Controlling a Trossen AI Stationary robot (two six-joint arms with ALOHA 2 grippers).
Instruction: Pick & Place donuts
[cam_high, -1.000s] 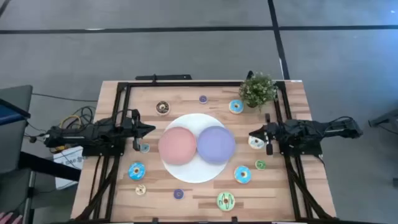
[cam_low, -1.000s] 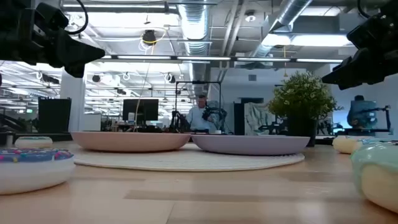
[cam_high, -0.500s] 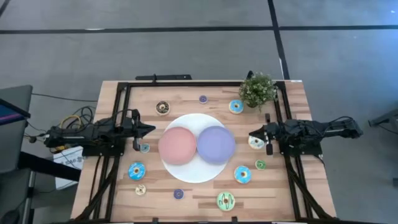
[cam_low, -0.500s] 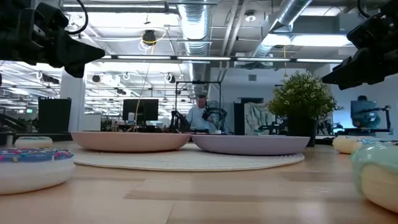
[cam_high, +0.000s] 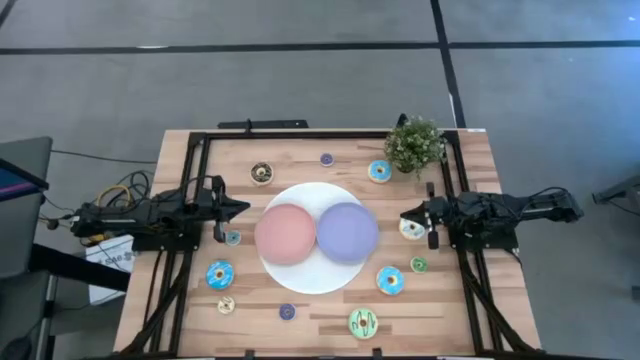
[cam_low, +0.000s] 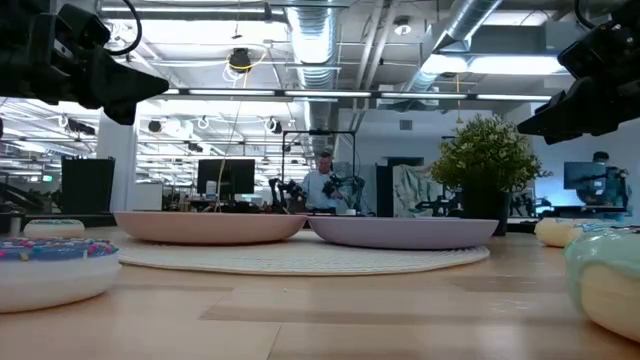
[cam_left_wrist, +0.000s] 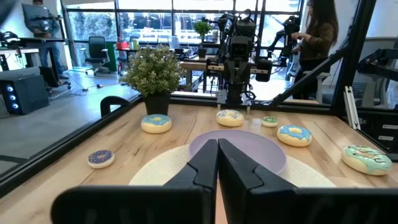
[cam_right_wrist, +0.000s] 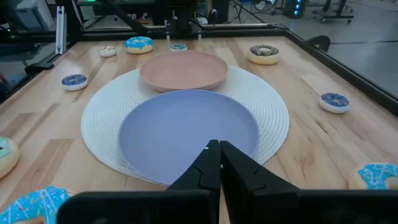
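Hovering closed and empty at opposite bench sides, left tool (cam_high: 240, 207) and right tool (cam_high: 407, 215) face donuts (cam_high: 219, 274) scattered around the plates (cam_high: 346, 231); open fully, then descend squarely over one ring.

the scene was bright and evenly lit from ceiling lights (cam_low: 240, 60), which glared in the low view. shadows on the table (cam_high: 330, 310) were soft. in the low view the nearest donuts (cam_low: 50, 265) were blurred.
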